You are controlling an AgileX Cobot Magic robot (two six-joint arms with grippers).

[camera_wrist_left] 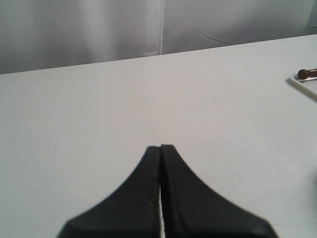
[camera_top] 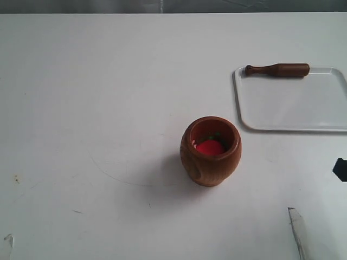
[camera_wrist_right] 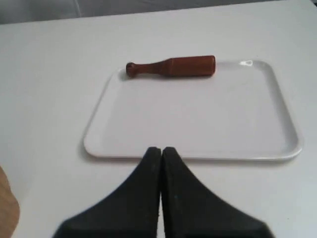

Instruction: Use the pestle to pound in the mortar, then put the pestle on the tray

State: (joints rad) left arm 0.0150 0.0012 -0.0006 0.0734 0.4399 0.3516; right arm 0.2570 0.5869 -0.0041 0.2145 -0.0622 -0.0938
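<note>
Pestle (camera_top: pixel 277 70) lies along the far rim of the tray (camera_top: pixel 293 108); the mortar (camera_top: pixel 210 160) stands well apart on the surface (camera_top: pixel 81 108). Left hand (camera_wrist_left: pixel 160 148) and right hand (camera_wrist_right: pixel 161 150) are both clenched, empty. If pounding is not yet done, the right hand must open and take the pestle.

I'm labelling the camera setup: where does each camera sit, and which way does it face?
Exterior: high above, looking down on the table, mortar near mid-frame; only unclear slivers at the edges.
Left wrist: low behind the shut left gripper, facing across the table to a grey backdrop.
Right wrist: behind the shut right gripper, facing the tray, pestle along its far rim.
Shared: all three catch tray and pestle.
</note>
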